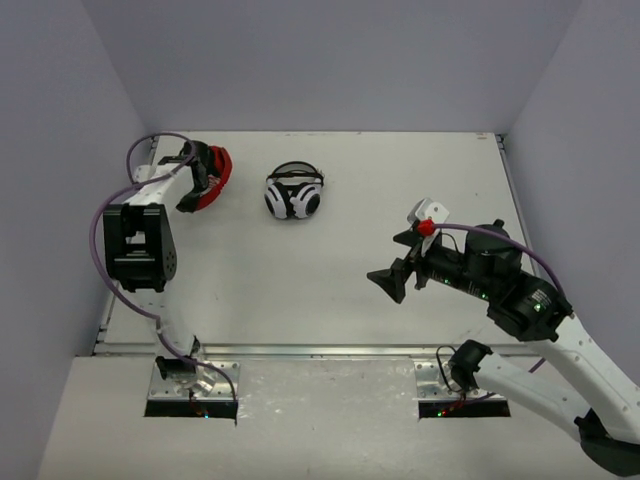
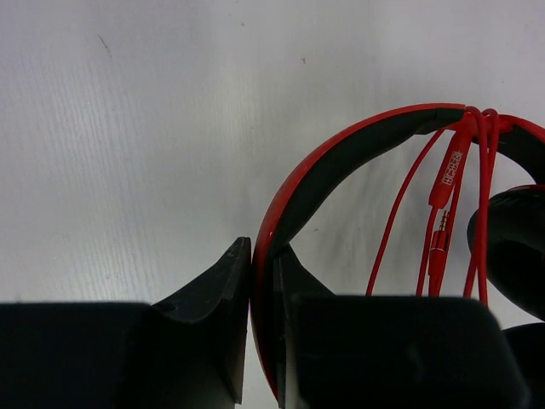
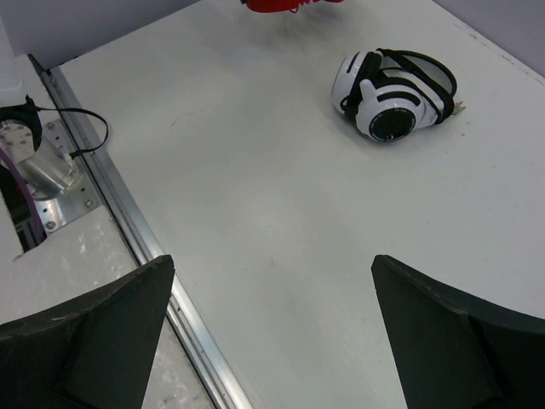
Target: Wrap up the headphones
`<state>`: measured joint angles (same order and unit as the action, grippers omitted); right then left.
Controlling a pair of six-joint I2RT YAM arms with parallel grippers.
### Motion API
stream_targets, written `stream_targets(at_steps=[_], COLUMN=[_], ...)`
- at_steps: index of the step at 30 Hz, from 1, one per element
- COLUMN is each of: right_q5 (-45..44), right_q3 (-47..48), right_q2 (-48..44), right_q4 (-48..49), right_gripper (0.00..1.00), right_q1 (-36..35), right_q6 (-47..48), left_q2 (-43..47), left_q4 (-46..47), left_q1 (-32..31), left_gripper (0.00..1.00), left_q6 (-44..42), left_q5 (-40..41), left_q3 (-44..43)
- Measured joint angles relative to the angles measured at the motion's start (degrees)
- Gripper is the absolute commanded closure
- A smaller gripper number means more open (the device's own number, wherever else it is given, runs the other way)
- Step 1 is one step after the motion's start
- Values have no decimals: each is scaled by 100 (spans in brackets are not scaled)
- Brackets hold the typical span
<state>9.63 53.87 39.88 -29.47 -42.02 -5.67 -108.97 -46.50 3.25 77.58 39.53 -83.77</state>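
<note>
One pair red headphones [image 1: 213,176], upper left of top view: likely light, stiff band [image 2: 341,162], limp thin cable [image 2: 393,217]. Your left claw [image 2: 264,253] pinches the band; right claw [image 3: 272,273] gapes empty. Take cable by its plug [image 2: 442,223].

A pair of white-and-black headphones [image 1: 294,192] lies on the white worktop [image 1: 330,290], toward its far side and left of centre, its 2 ear cups side by side. A metal rail [image 1: 300,350] runs along the worktop's near edge. Plain grey walls [image 1: 330,60] enclose 3 sides.
</note>
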Motion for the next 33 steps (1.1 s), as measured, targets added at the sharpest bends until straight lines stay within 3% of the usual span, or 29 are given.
stream_targets(at_steps=[6, 9, 12, 14, 15, 20, 24, 26, 33], right_q5=[103, 122, 136, 138, 138, 140, 136, 133, -33], right_q3=[-92, -170, -229, -251, -256, -260, -282, -282, -282], right_q2=[109, 144, 144, 144, 144, 133, 103, 98, 125], right_q4=[72, 103, 111, 114, 114, 118, 122, 129, 136], right_gripper=[1, 1, 1, 1, 1, 1, 1, 1, 1], right_q1=[0, 0, 0, 0, 0, 0, 0, 0, 0], right_q6=[0, 0, 2, 2, 2, 2, 4, 4, -28], left_q2=[-599, -828, -979, -992, -992, -992, -964, -850, 879], left_q4=[-334, -393, -470, -470, -466, -417, -339, -291, 24], left_q1=[-94, -138, -221, -352, -420, -608, -612, -612, -595], left_gripper=[100, 91, 68, 60, 48, 34, 8, 0, 0], left_q6=[855, 1078, 1296, 1445, 1499, 1617, 1633, 1663, 1331], left_q5=[258, 308, 409, 479, 503, 474, 389, 299, 129], left_q3=[-363, -398, -398, -398, -402, -409, -323, -127, 1226])
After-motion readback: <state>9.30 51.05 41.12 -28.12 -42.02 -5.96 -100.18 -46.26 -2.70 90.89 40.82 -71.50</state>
